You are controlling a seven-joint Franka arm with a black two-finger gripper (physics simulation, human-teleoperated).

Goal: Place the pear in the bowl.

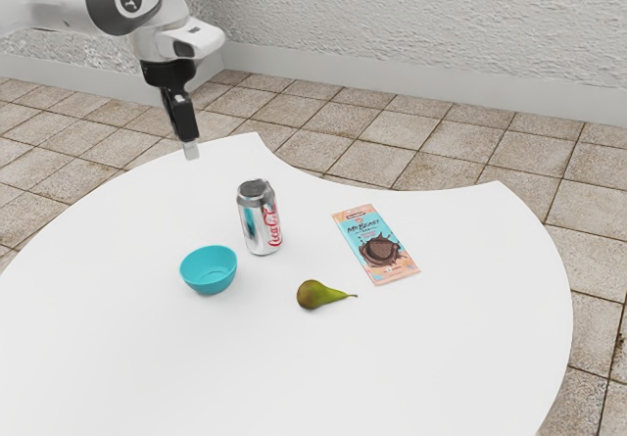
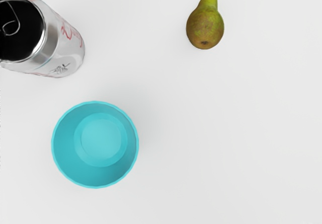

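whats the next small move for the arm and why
I'd probably ease the gripper across toward the pear, staying high: the pear lies on its side outside the empty bowl, the gripper hangs well away from it, and the upright can looks close to the direct path.

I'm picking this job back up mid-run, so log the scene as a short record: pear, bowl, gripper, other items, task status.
pear: on its side on the table, stem away from the bowl
bowl: turquoise, upright, empty
gripper: raised, apart from the pear
can: standing near the bowl
chocolate bar: lying flat
status: pear not yet in bowl
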